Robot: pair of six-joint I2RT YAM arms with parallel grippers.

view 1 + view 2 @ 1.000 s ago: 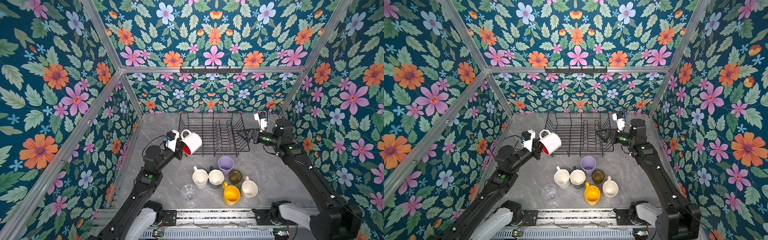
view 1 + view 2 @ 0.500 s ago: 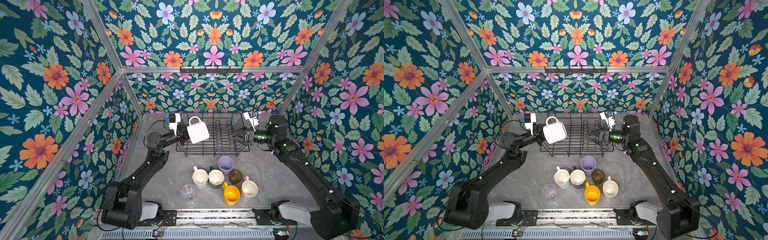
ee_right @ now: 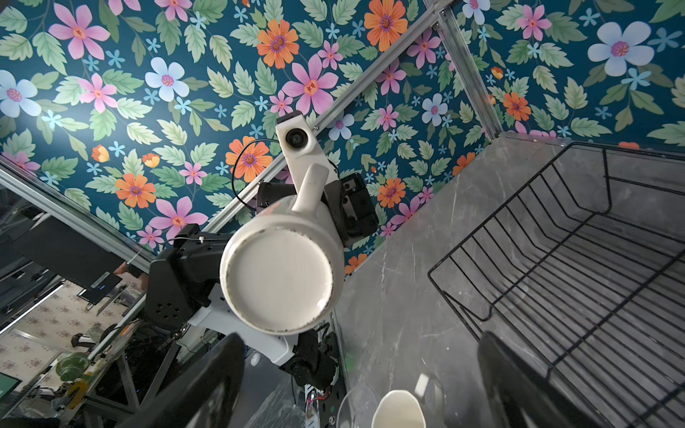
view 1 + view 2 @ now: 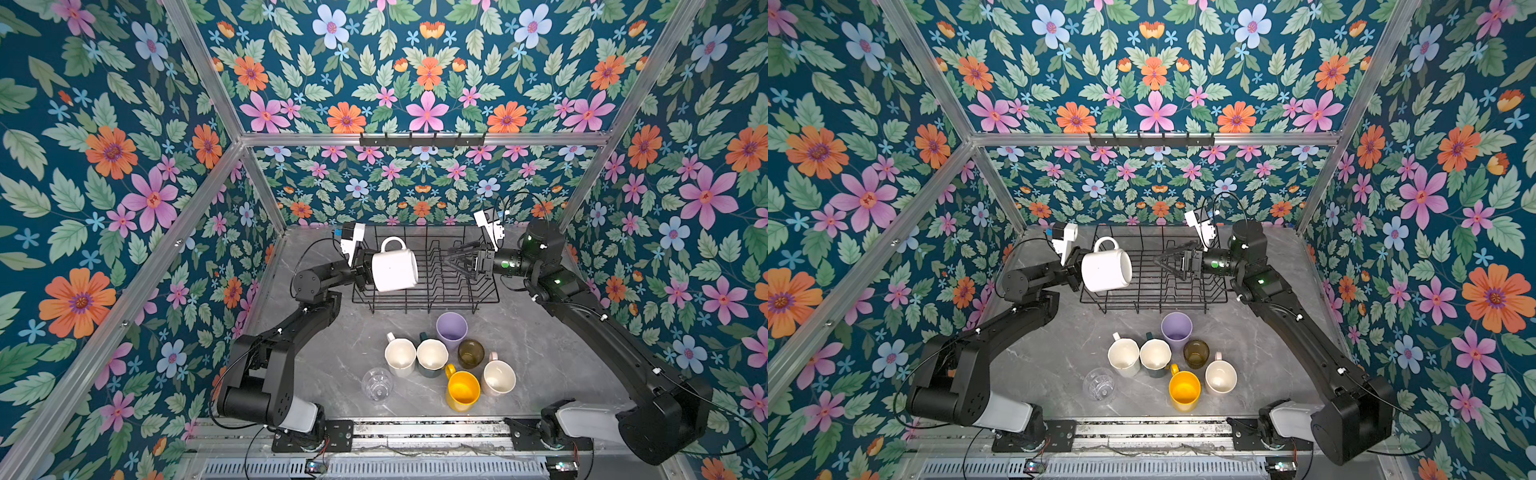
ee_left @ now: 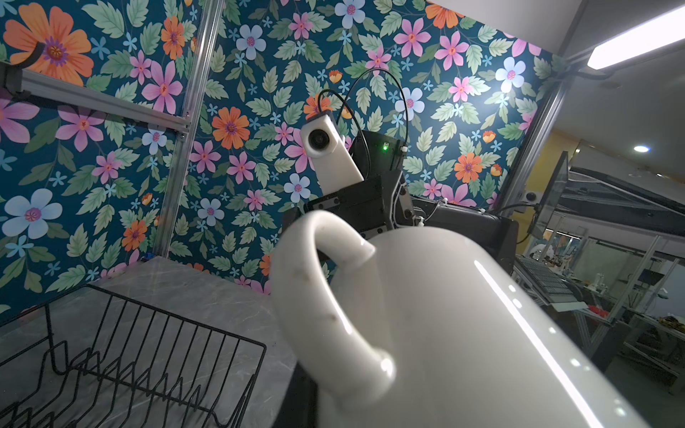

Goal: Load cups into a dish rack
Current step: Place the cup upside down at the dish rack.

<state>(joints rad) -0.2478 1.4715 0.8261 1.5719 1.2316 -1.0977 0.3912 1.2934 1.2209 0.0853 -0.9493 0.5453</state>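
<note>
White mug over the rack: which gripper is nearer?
Left. The left gripper is shut on the white mug; the right gripper, open, faces its base from across the dish rack.

In a top view the left gripper [image 4: 1079, 265] clamps the white mug [image 4: 1106, 266] at its rim, mug on its side, handle up, above the dish rack's [image 4: 1154, 300] left end; the right gripper [image 4: 1165, 261], jaws spread, hovers over the rack, facing the mug's base; the lilac tumbler [image 4: 1176, 330] stands on the table [image 4: 1054, 353] just before the rack.
</note>
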